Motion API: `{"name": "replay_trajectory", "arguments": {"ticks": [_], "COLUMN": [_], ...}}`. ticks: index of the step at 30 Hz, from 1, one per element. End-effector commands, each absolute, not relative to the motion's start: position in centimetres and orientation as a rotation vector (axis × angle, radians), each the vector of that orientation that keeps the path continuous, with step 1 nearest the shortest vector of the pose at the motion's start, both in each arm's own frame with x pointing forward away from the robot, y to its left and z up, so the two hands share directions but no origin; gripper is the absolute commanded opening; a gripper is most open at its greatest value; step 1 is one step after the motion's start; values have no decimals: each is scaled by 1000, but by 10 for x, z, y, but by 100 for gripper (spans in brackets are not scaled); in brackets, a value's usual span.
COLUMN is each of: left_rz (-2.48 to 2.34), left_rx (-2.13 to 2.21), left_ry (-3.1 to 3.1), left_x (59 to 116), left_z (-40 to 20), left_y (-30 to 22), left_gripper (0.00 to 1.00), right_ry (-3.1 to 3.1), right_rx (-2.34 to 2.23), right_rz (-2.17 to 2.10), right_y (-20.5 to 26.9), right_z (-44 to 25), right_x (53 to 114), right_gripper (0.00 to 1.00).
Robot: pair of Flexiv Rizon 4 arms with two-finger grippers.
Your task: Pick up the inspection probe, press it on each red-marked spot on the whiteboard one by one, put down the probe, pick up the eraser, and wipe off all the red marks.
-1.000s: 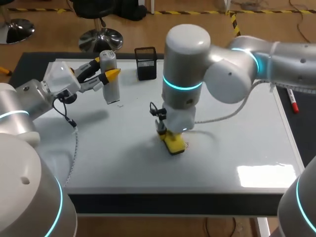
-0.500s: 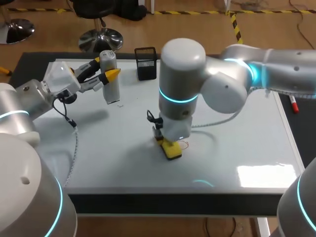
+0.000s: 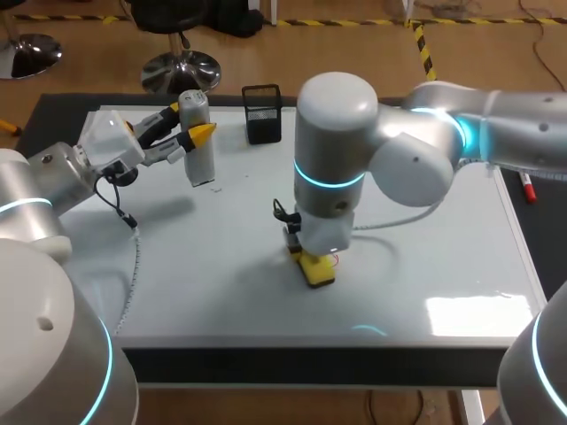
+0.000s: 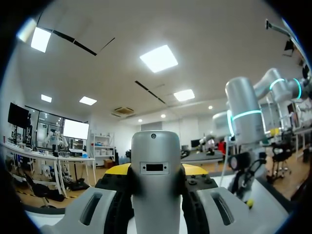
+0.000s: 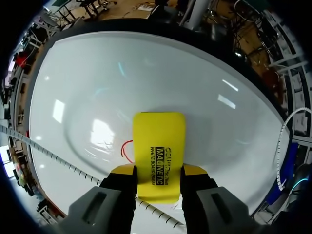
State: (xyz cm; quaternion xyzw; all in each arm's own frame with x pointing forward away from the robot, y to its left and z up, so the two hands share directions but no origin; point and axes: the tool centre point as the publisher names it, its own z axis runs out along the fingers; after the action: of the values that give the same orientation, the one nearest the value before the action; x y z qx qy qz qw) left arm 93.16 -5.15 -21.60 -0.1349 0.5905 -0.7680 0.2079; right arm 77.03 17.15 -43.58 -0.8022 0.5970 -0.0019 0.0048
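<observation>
Now the yellow eraser is pressing flat on the whiteboard, just six o'clock of centre, partly covering a red mark for wiping. The right gripper is clamping it from both sides, while the left gripper is pinching the probe upright at ten o'clock, clear of the wiping.

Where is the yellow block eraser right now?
Head view: the yellow block eraser rests near the middle of the whiteboard, gripped by the right hand, beside a red mark.
</observation>
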Motion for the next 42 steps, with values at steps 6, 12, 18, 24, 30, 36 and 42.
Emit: {"name": "replay_trajectory", "arguments": {"ticks": [6,12,18,24,30,36,42], "left_rz": [-2139,-2139,-2139,-2139,-2139,-2139,-2139], "left_rx": [-374,-374,-374,-374,-374,-374,-374], "left_ry": [1640,1640,1640,1640,1640,1640,1640], "left_x": [932,932,932,932,932,932,932], "left_z": [-216,-216,-216,-216,-216,-216,-216], "left_y": [-52,-52,-52,-52,-52,-52,-52], "left_gripper": [0,0,0,0,0,0,0], "right_ry": [1915,1979,2011,2021,2021,1983,1921], "right_rx": [-2512,-2491,-2482,-2481,-2482,-2472,-2477], "right_rz": [-34,-49,-52,-54,-65,-52,-52], "right_y": [136,113,99,95,93,99,104], "right_z": [-466,-470,-472,-472,-469,-442,-406], "right_x": [765,767,767,768,773,783,803], "right_gripper": [0,0,0,0,0,0,0]}}
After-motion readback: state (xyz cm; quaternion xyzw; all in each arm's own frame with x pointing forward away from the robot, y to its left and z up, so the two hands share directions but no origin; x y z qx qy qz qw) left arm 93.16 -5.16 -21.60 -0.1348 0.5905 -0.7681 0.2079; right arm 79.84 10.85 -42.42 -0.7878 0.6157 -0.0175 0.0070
